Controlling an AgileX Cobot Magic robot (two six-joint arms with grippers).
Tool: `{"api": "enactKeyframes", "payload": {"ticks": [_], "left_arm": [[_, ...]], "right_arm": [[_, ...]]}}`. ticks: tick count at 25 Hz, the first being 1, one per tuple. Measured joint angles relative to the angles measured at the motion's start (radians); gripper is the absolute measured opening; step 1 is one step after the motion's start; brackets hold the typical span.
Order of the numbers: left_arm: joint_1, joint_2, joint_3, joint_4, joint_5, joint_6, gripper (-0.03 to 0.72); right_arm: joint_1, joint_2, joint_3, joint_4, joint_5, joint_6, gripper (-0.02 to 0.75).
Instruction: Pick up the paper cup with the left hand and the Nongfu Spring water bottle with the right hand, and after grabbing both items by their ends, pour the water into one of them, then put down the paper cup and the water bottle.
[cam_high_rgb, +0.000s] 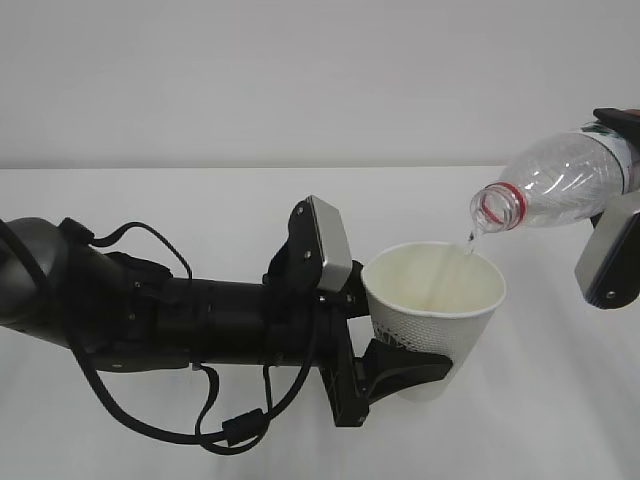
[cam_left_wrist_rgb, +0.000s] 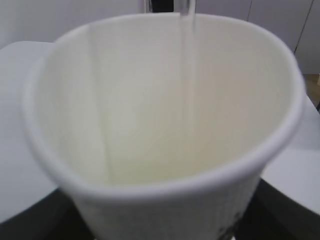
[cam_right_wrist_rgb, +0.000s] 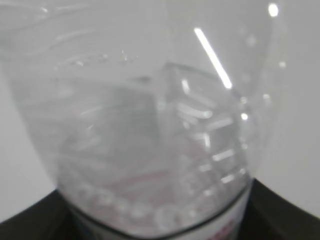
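The left pincer (cam_high_rgb: 405, 365) clamps the cup (cam_high_rgb: 437, 310) low on its wall, upright above the desk (cam_high_rgb: 200, 210), while the right pincer (cam_high_rgb: 612, 230) grips the bottle (cam_high_rgb: 555, 180) near its base – tilted mouth-down over the rim so water (cam_high_rgb: 470, 240) streams inside.

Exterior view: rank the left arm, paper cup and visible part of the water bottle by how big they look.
1. left arm
2. paper cup
3. water bottle, partly cut off at the frame edge, so its rank against the cup is unsure.
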Motion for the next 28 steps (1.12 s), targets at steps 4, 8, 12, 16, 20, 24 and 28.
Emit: {"api": "enactKeyframes", "payload": {"ticks": [4, 8, 12, 16, 20, 24, 28], "left_arm": [[0.000, 0.000, 0.000, 0.000, 0.000, 0.000, 0.522], [0.000, 0.000, 0.000, 0.000, 0.000, 0.000, 0.522], [0.000, 0.000, 0.000, 0.000, 0.000, 0.000, 0.522], [0.000, 0.000, 0.000, 0.000, 0.000, 0.000, 0.522], [0.000, 0.000, 0.000, 0.000, 0.000, 0.000, 0.522], [0.000, 0.000, 0.000, 0.000, 0.000, 0.000, 0.522], [0.000, 0.000, 0.000, 0.000, 0.000, 0.000, 0.522]], "right_arm": [[0.000, 0.000, 0.000, 0.002, 0.000, 0.000, 0.484], [0.000, 0.000, 0.000, 0.002, 0.000, 0.000, 0.484], [0.000, 0.000, 0.000, 0.002, 0.000, 0.000, 0.484], [0.000, 0.000, 0.000, 0.002, 0.000, 0.000, 0.484], [0.000, 0.000, 0.000, 0.002, 0.000, 0.000, 0.484], [0.000, 0.000, 0.000, 0.002, 0.000, 0.000, 0.484], [0.000, 0.000, 0.000, 0.002, -0.002, -0.002, 0.484]]}}
